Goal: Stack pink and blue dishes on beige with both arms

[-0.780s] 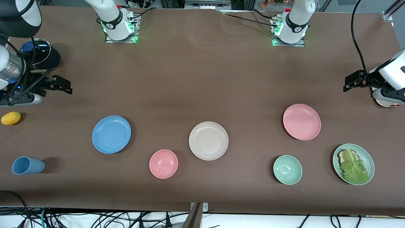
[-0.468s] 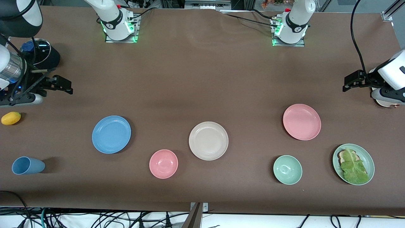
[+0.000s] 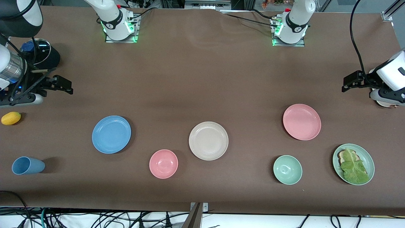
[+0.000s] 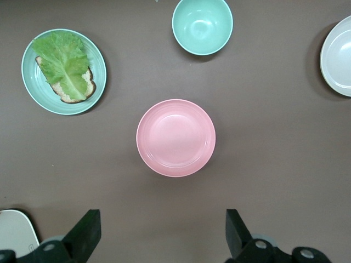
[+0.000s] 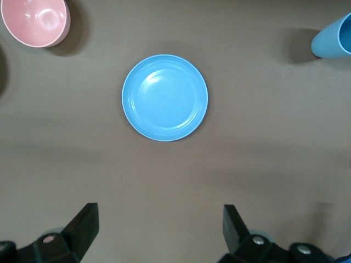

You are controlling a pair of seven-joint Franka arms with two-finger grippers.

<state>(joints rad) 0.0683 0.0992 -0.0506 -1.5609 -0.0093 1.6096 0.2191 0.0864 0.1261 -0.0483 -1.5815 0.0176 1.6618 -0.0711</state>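
Note:
The beige plate lies in the middle of the table, with its edge also in the left wrist view. The blue plate lies toward the right arm's end. The pink plate lies toward the left arm's end. All three are apart and bare. My right gripper hangs open and empty above the table, short of the blue plate. My left gripper hangs open and empty, short of the pink plate.
A pink bowl and a pale green bowl sit nearer the front camera than the plates. A green plate with lettuce on bread is at the left arm's end. A blue cup, a lemon and a lidded black pot are at the right arm's end.
The left gripper has hardly moved. The right gripper has hardly shifted, and no dish has moved.

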